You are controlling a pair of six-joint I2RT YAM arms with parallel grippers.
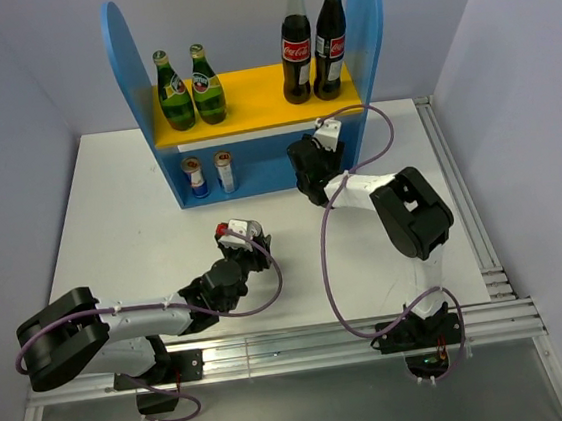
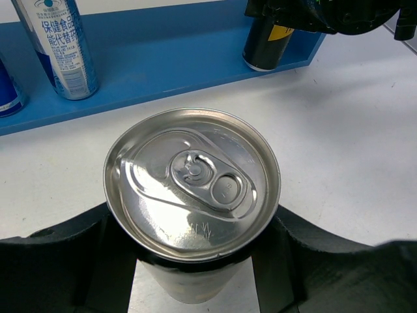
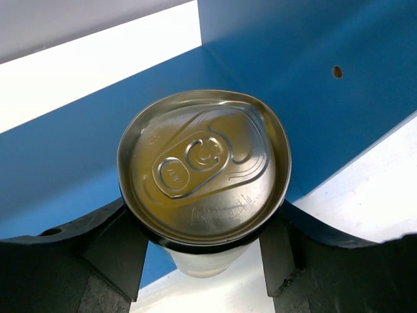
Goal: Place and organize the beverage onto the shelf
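1. The left arm (image 1: 152, 320) lies low from its base at the near left, its forearm stretched rightward and its wrist angled toward the far side.
2. The left gripper (image 1: 243, 239) is closed around a silver-topped can (image 2: 192, 182), one black finger on each side.
3. The right arm (image 1: 412, 217) rises from its base, bends at the elbow and reaches left and forward.
4. The right gripper (image 1: 303, 163) clamps a gold-topped can (image 3: 203, 166) between both fingers.

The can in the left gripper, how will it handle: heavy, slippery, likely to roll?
The can is sealed, so it is probably full and hefty for its size. Its round, smooth wall could slip in the left gripper, and it would likely roll if laid down.
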